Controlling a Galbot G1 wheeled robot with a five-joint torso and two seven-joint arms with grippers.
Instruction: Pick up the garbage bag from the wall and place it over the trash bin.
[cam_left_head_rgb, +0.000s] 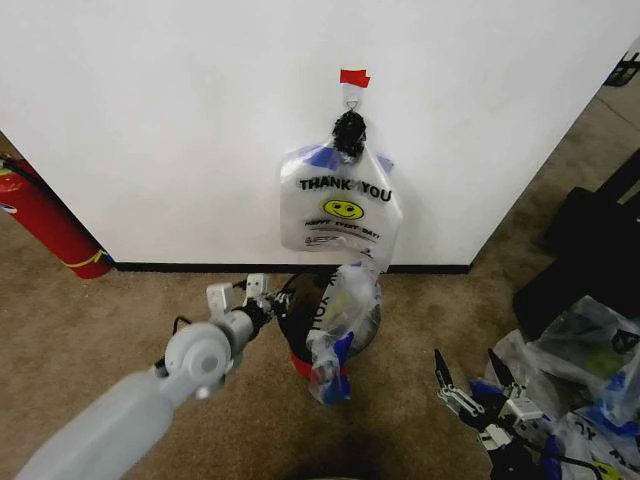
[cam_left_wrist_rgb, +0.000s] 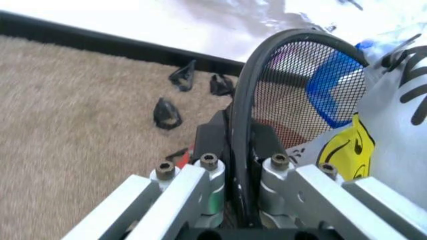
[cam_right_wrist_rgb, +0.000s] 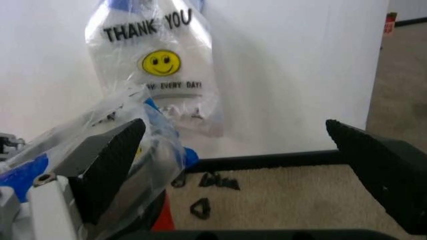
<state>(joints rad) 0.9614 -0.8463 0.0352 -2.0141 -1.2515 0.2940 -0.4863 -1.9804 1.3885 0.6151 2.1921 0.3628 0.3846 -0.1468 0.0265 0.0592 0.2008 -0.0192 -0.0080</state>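
A plain white wall (cam_left_head_rgb: 180, 130) with a black baseboard fills the back of the scene, above a tan carpet (cam_left_head_rgb: 100, 330). On the wall, a whitish bag printed "THANK YOU" (cam_left_head_rgb: 340, 205) with a yellow smiley hangs from a small hook under a strip of red tape (cam_left_head_rgb: 354, 77). Directly below it, close to the baseboard, stands the trash bin (cam_left_head_rgb: 300, 325), a round black wire-mesh basket with a red base. The garbage bag (cam_left_head_rgb: 340, 330), clear crinkly plastic with blue patches, is draped over the bin's top and hangs down its front side. The left gripper (cam_left_head_rgb: 262, 300) reaches in from the bin's left, and in the left wrist view its fingers (cam_left_wrist_rgb: 267, 145) are clamped narrowly on the bin's black rim (cam_left_wrist_rgb: 243, 110). The right gripper (cam_left_head_rgb: 472, 378) hovers low over the carpet to the right of the bin, apart from it, its black fingers (cam_right_wrist_rgb: 110, 165) spread wide with nothing between them. A red fire extinguisher (cam_left_head_rgb: 45, 225) leans at the far left by the wall. Bulging clear bags (cam_left_head_rgb: 575, 385) lie heaped at the right.
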